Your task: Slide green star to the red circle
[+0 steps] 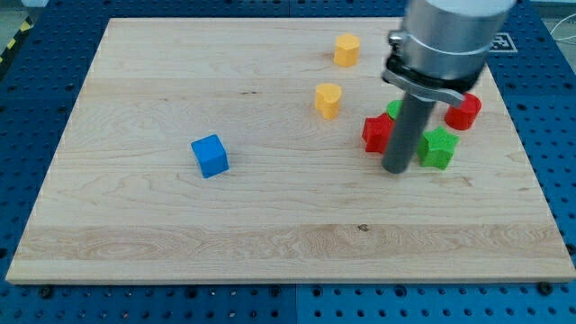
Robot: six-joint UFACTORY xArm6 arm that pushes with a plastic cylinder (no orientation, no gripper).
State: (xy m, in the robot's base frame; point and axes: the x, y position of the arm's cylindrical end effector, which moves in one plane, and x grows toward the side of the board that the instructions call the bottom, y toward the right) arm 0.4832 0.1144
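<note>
The green star (438, 148) lies on the wooden board at the view's right. The red circle (464, 112) lies just above and to the right of it, partly hidden by the arm. My tip (396, 169) rests on the board just left of the green star, between it and a red star (376, 132). A second green block (394, 109) peeks out behind the rod; its shape is hidden.
Two yellow blocks lie towards the view's top, one (346, 49) near the top edge and one (328, 100) below it. A blue cube (210, 156) lies left of centre. The board's right edge (531, 171) is near the green star.
</note>
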